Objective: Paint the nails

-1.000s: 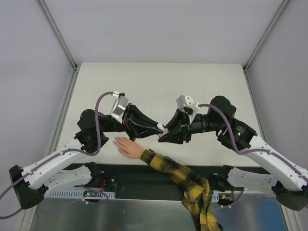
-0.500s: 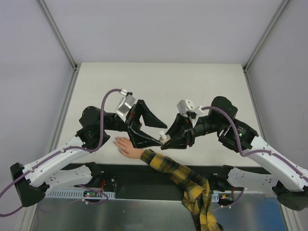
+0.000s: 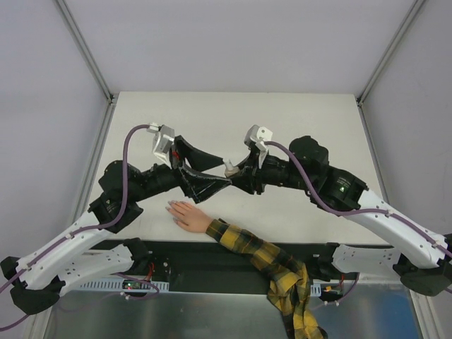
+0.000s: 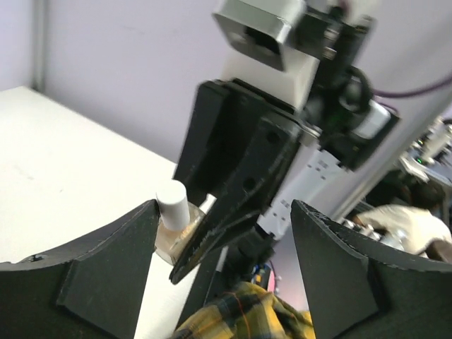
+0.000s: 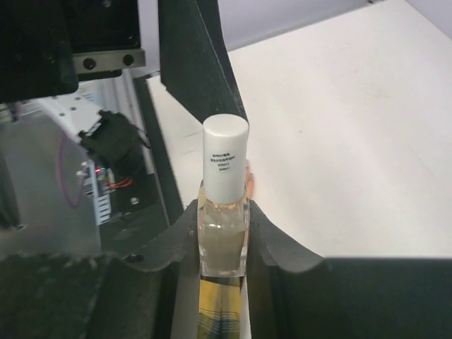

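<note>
Your right claw (image 5: pixel 223 236) grips the small clear glass polish bottle with a white cap (image 5: pixel 224 166) over the white desk (image 3: pixel 233 120). Your left claw (image 4: pixel 224 275) is wide open, close to it.

In the top view, the left gripper (image 3: pixel 223 171) and the right gripper (image 3: pixel 235 174), which clamps a polish bottle (image 3: pixel 229 168), meet at frame centre and block the middle. Just below them lie the small hand (image 3: pixel 187 215) and the plaid sleeve (image 3: pixel 261 258). The upper part of the table (image 3: pixel 282 116) gives free room.
</note>
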